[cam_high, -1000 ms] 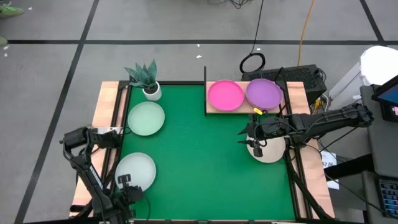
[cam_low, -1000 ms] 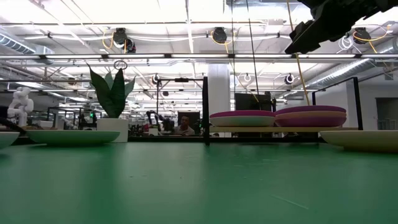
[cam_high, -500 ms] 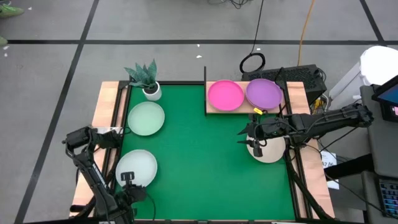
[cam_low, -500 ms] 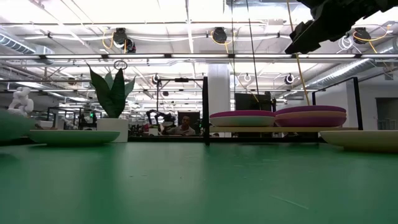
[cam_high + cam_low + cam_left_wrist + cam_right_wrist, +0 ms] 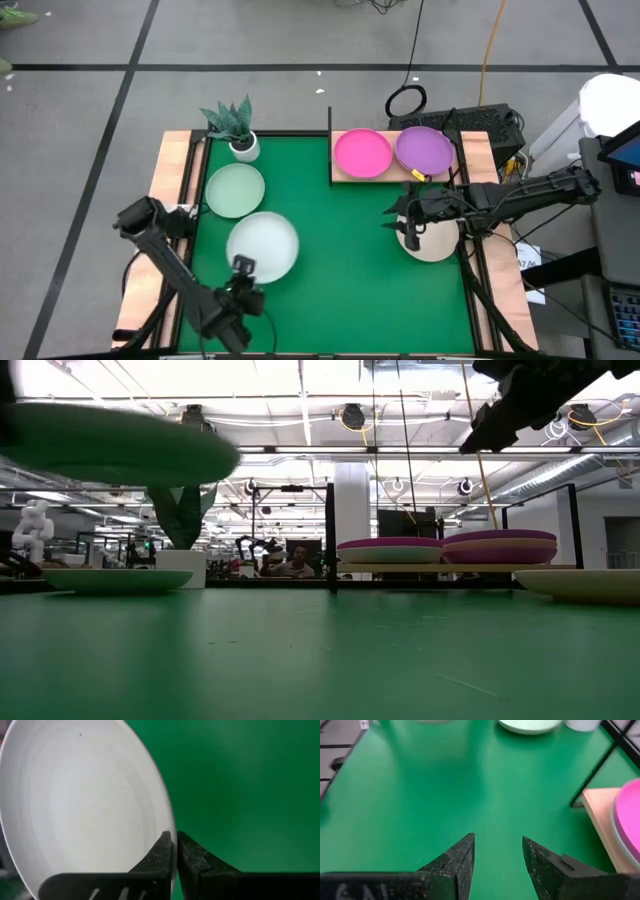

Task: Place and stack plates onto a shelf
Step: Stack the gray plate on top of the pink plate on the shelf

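Green matting covered the table (image 5: 350, 250). At left, the left tool (image 5: 243, 272) pinched the rim of a white plate (image 5: 262, 245), lifted off the mat. Farther right, pink plate (image 5: 362, 152) and purple plate (image 5: 424, 149) sat on the shelf (image 5: 372, 177); the right tool (image 5: 411, 232) hung open above a beige plate (image 5: 435, 245).

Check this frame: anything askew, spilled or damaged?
Nothing stands out. The left gripper holds a white plate by its rim above the green mat; the pink plate and purple plate sit flat on the shelf.
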You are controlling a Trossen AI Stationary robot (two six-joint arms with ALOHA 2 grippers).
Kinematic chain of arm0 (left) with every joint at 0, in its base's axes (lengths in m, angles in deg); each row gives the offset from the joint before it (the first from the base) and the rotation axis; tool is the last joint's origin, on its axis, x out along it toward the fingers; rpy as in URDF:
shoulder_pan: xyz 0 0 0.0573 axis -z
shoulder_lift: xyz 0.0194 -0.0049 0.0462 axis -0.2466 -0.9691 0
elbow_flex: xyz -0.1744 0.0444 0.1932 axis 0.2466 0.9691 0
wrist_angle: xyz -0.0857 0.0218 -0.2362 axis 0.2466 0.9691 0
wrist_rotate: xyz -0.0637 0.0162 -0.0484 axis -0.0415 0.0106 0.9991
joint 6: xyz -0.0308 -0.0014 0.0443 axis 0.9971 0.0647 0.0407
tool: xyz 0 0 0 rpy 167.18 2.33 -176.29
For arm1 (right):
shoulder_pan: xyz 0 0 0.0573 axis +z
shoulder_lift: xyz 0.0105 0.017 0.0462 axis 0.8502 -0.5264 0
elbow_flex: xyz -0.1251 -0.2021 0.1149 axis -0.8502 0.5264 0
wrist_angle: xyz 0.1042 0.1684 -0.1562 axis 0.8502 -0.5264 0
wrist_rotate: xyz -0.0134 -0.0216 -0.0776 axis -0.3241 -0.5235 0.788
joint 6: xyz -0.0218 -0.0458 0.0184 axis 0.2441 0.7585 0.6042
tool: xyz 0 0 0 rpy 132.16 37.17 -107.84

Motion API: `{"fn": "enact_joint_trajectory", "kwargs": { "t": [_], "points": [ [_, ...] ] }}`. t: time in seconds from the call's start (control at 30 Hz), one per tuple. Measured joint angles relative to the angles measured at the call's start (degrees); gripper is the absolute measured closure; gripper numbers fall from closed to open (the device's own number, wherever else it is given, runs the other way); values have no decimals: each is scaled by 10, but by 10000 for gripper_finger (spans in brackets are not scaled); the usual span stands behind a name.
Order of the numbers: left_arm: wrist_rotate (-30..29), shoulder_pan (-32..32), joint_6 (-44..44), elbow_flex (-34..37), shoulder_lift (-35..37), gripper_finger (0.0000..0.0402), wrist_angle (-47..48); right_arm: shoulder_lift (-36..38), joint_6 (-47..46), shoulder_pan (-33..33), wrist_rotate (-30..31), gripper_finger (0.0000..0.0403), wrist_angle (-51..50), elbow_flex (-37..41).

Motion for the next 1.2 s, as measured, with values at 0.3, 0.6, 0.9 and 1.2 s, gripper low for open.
{"fn": "enact_joint_trajectory", "kwargs": {
  "t": [0.3, 0.6, 0.9, 1.2],
  "points": [
    [-68, -128, -255, -47, 0, 391, -50, 23, -36, 21, 2, 257, -30, 0],
    [-68, -271, -539, -58, 0, 391, -243, 97, -33, 55, 62, 257, -56, 0],
    [21, -398, -712, -58, 0, 391, -404, 129, 1, 68, 79, 257, -60, 0],
    [144, -500, -786, -57, 0, 391, -542, 130, 76, 67, 79, 257, -31, 0]
  ]
}}
